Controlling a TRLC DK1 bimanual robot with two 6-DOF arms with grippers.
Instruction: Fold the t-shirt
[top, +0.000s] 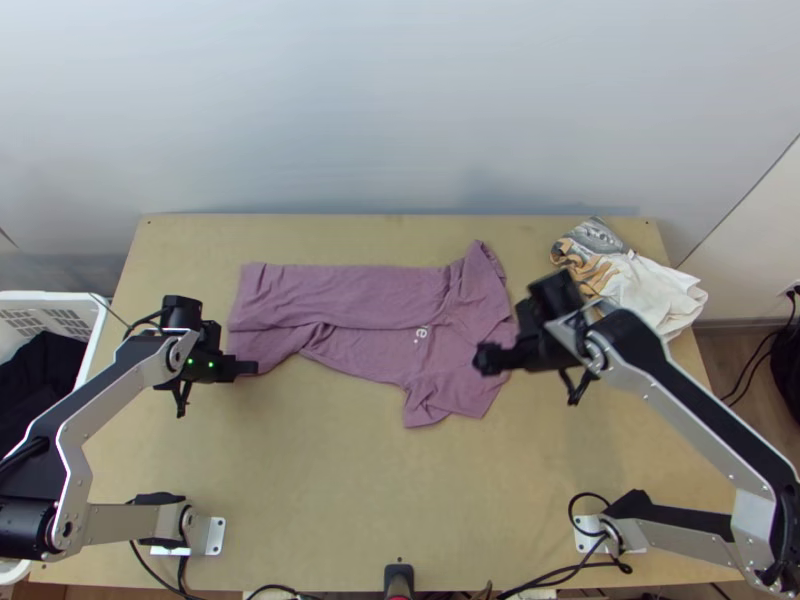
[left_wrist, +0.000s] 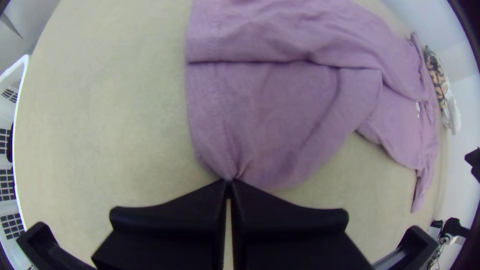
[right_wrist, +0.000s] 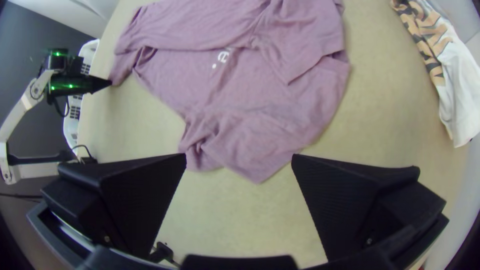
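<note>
From above I see a wooden table (top: 330, 480) by a pale wall (top: 400, 100), the mauve t-shirt (top: 370, 295) mid-table, partly folded lengthwise, and a white basket (top: 97, 325) holding dark cloth (top: 40, 370); my left wrist view has the left gripper (top: 248, 369) closed on the hem's corner, my right the right gripper (top: 488, 360) spread wide, empty.

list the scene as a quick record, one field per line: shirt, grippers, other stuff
t-shirt: mauve, one long side folded over, not fully folded
left gripper: closed on the t-shirt's hem end, near a corner
right gripper: open, over the t-shirt's sleeve end, not gripping it
surface: light wooden table
far right: white printed garment, bunched
left side: white basket with dark cloth inside
</note>
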